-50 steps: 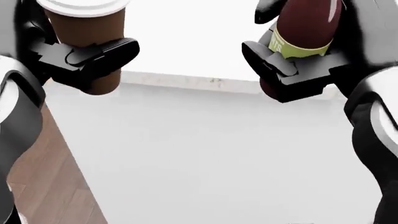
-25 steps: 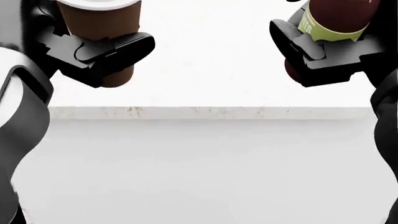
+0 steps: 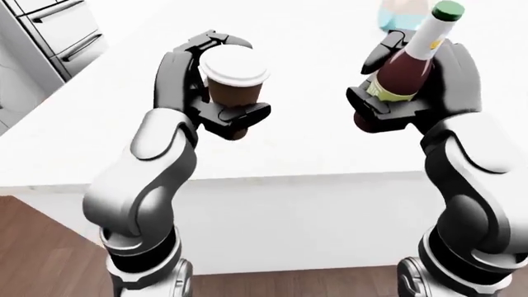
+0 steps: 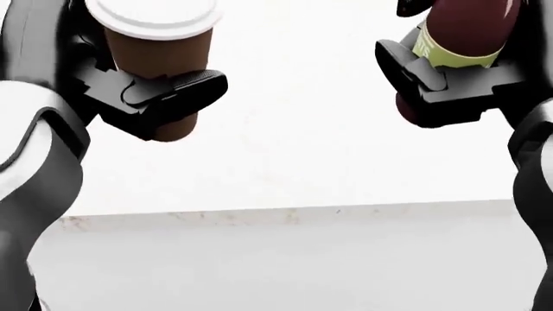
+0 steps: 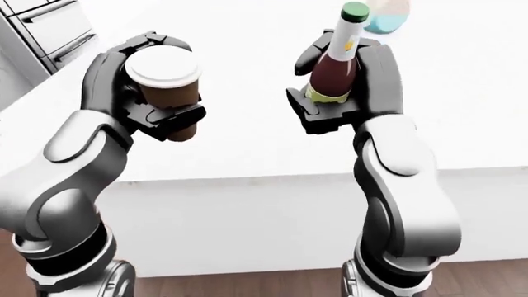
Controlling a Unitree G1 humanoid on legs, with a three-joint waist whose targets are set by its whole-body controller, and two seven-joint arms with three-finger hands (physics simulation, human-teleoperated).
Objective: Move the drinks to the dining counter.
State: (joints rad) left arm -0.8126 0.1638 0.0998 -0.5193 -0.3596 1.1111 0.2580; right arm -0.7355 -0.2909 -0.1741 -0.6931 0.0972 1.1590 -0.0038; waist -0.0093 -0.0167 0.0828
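Gripping cup [image 3: 236, 93] in left hand [image 3: 206, 93] | bottle [image 3: 408, 65] clasped in right hand [image 3: 416, 93]

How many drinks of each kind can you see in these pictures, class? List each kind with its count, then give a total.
Coffee cup, brown with a white lid, held in the left robot hand: 1
Dark bottle with a green cap, held in the right robot hand: 1
Pale blue and peach bottle, only partly in view on the counter: 1
Total: 3
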